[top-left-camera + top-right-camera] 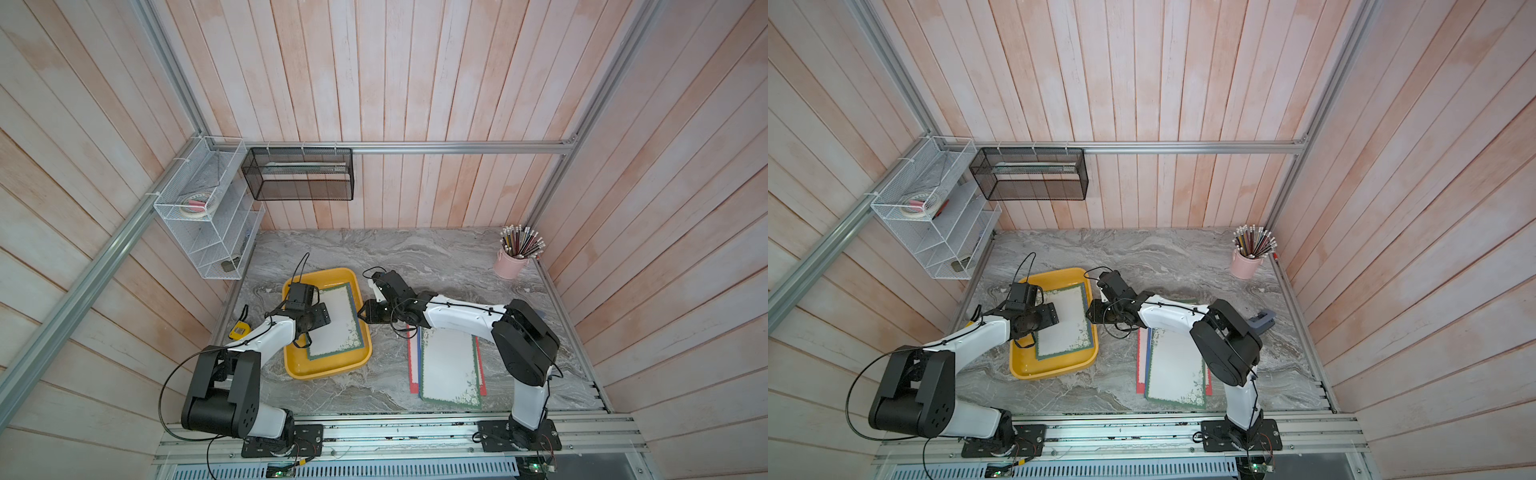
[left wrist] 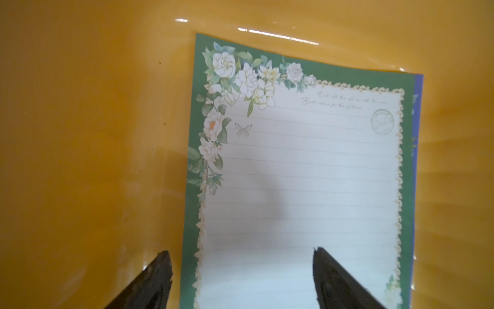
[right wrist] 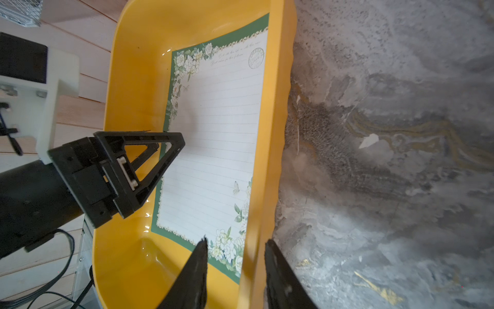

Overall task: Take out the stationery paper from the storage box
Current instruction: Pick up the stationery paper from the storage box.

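Marbled surface (image 1: 395, 257), plank-walled. Left tool (image 2: 240, 252) spread wide, empty, astride one edge of the green-bordered stationery paper (image 1: 336, 320) inside the storage box (image 1: 328, 368). Right tool (image 3: 236, 242) part open across box wall and sheet edge — nothing pinched yet. Blue-bordered sheet (image 2: 417, 107) underneath. Stack (image 1: 449, 365) already out beside the box — probably past halfway, at least two sheets left.

The green-edged flowery letter sheet (image 2: 294, 174) has curly writing (image 2: 331, 105) at one end. One line looks like "Best wishes for the future". The round stamp mark (image 2: 382, 121) beside it is too blurry to read.
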